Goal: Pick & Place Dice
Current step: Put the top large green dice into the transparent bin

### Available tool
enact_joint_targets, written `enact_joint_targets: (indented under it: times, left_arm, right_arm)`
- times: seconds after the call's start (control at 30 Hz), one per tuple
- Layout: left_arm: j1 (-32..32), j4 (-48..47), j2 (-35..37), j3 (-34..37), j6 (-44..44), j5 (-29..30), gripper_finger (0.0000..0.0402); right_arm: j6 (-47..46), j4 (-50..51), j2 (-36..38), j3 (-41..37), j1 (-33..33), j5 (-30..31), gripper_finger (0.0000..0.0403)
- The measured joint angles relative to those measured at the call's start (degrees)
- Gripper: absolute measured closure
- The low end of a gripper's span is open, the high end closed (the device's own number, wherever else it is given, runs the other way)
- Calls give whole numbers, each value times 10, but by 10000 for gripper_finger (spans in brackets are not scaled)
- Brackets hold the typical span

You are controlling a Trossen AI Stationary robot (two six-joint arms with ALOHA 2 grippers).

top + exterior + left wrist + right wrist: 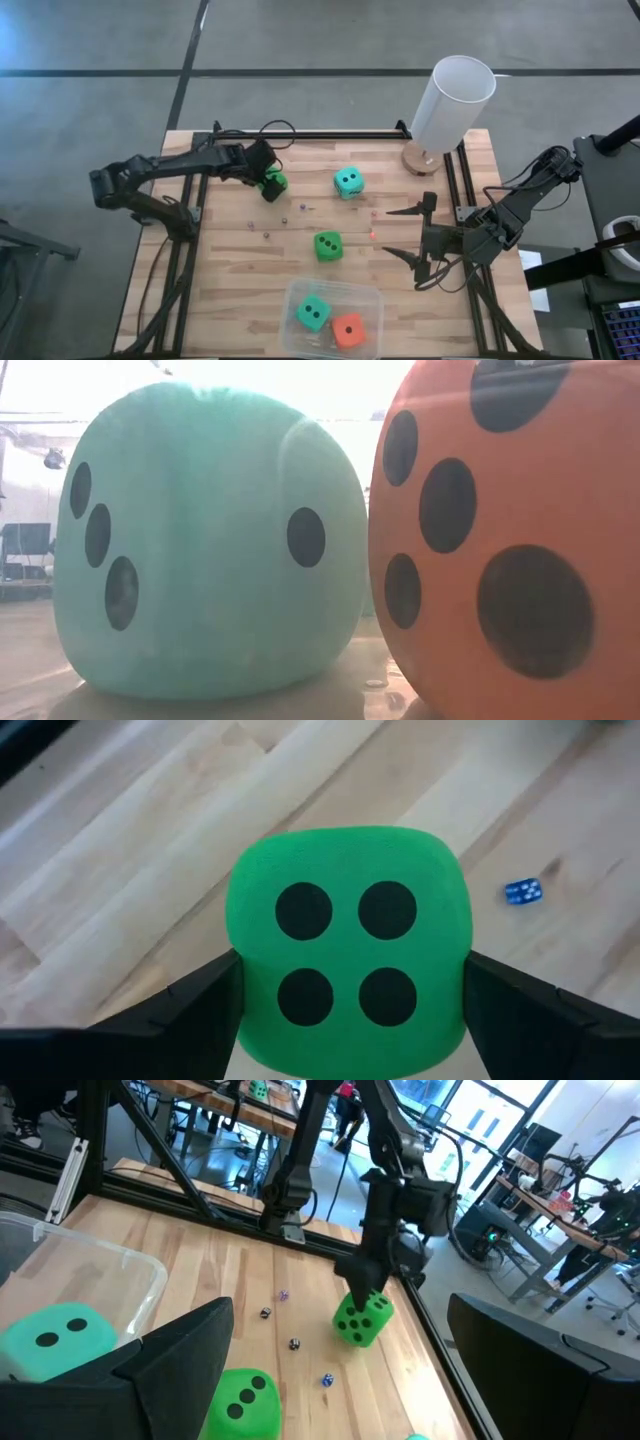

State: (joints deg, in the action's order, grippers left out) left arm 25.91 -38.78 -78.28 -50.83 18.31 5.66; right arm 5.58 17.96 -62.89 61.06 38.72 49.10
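- Over the table, from above: left gripper (270,182) around a green die (273,184), right gripper (420,238) gaping empty; teal die (313,313) and orange die (348,330) already in the clear bin (372,298).
- At table height: no writing legible.
- From the left wrist: fingers (190,1005) flanking that die, possibly squeezing off-centre and popping it free.
- From the right wrist: no labels readable.
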Motion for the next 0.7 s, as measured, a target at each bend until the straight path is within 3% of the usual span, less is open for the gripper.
enact_joint_targets:
  times: [0.7]
  left_arm:
    - [-3,-108,217,-2,17,8,79]
  right_arm:
    - [0,0,0,0,0,0,37]
